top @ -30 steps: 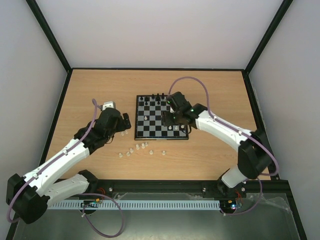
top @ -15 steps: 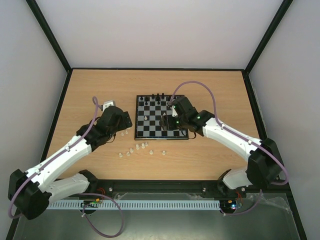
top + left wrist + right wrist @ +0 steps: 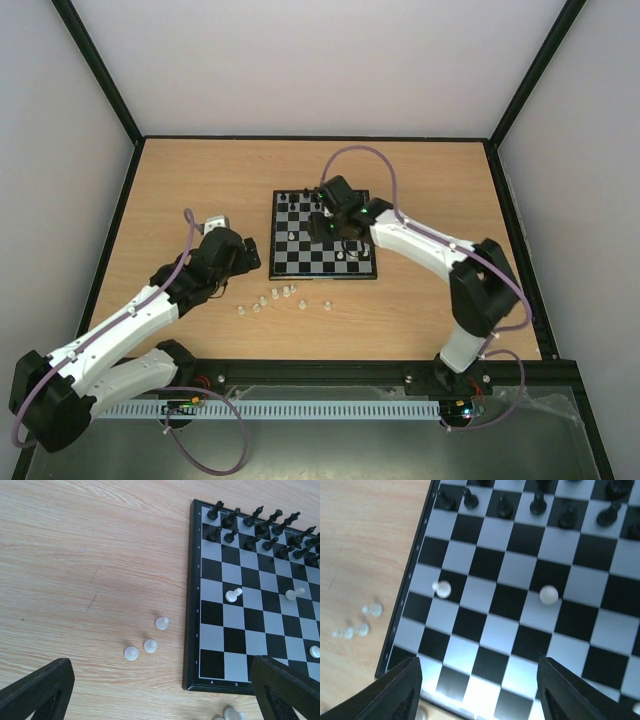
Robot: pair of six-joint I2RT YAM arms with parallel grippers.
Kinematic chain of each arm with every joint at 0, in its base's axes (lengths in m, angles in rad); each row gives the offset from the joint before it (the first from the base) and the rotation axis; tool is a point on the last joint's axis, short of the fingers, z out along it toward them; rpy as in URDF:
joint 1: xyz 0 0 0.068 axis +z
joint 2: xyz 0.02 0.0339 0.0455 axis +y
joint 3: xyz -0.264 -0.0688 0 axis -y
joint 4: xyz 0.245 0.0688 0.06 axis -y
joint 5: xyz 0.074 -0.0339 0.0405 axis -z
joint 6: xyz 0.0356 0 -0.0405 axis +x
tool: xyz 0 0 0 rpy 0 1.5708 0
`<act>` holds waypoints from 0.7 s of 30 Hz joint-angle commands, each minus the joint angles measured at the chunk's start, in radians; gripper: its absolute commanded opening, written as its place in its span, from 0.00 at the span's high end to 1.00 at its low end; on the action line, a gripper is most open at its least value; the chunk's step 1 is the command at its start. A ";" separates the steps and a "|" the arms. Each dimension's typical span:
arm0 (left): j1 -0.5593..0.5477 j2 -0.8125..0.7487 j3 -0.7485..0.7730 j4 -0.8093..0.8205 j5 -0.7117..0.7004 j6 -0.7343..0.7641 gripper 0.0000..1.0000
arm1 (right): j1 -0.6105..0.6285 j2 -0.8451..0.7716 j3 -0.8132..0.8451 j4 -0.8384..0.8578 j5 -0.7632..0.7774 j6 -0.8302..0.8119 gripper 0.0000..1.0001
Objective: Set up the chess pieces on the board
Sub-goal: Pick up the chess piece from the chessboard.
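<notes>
The board point(image 3: 272, 236) lies mid-table, with black figures along its far rows. Four whitish chess pieces point(image 3: 291, 237) stand on its squares. Several more point(image 3: 275, 295) are scattered on the wood in front of its near-left corner. My left gripper point(image 3: 246, 256) is open just left of the board, hovering over three loose pieces point(image 3: 150, 645) beside the rim point(image 3: 189, 630). My right gripper point(image 3: 323, 223) is open above the board's middle. Two white pieces point(image 3: 549, 595) sit on squares ahead of its empty fingers point(image 3: 395, 692).
Black chess figures point(image 3: 260, 524) fill the board's two far rows. Bare wooden table point(image 3: 180, 190) surrounds the board, bounded by a black frame and white walls. Both arms reach in from the near edge.
My right gripper has swung from the board's near-right part to over its middle, further left and away. My left gripper has drawn back slightly towards the near edge.
</notes>
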 commanded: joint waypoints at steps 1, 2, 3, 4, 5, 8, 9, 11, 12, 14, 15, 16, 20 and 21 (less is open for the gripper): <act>0.008 -0.028 -0.027 0.061 0.025 0.076 0.00 | 0.006 0.143 0.162 -0.100 0.068 0.001 0.38; 0.012 -0.033 -0.031 0.063 0.029 0.089 0.01 | 0.007 0.185 0.207 -0.118 0.067 -0.002 0.40; 0.018 -0.040 -0.036 0.065 0.036 0.104 0.00 | 0.007 0.226 0.247 -0.142 0.071 -0.004 0.41; 0.023 -0.047 -0.041 0.065 0.042 0.109 0.00 | 0.007 0.257 0.284 -0.160 0.079 -0.005 0.41; 0.027 -0.056 -0.047 0.070 0.056 0.113 0.01 | 0.007 0.285 0.310 -0.173 0.094 -0.006 0.43; 0.035 -0.079 -0.060 0.093 0.112 0.113 0.01 | 0.007 0.347 0.370 -0.219 0.168 -0.004 0.47; 0.037 -0.084 -0.062 0.096 0.117 0.115 0.00 | 0.007 0.361 0.377 -0.225 0.186 -0.005 0.49; 0.040 -0.091 -0.071 0.100 0.129 0.116 0.01 | 0.004 0.391 0.394 -0.246 0.208 -0.001 0.51; 0.039 -0.096 -0.078 0.106 0.140 0.118 0.01 | 0.002 0.401 0.400 -0.254 0.217 0.001 0.52; 0.039 -0.102 -0.087 0.113 0.154 0.118 0.01 | -0.007 0.408 0.402 -0.265 0.234 0.008 0.53; 0.039 -0.102 -0.089 0.114 0.159 0.118 0.01 | -0.012 0.404 0.395 -0.263 0.235 0.010 0.53; 0.039 -0.103 -0.090 0.116 0.162 0.118 0.01 | -0.018 0.400 0.387 -0.260 0.232 0.011 0.54; 0.039 -0.109 -0.092 0.119 0.168 0.121 0.00 | -0.043 0.396 0.369 -0.255 0.206 0.011 0.57; 0.039 -0.109 -0.094 0.121 0.169 0.120 0.00 | -0.046 0.396 0.366 -0.255 0.204 0.010 0.57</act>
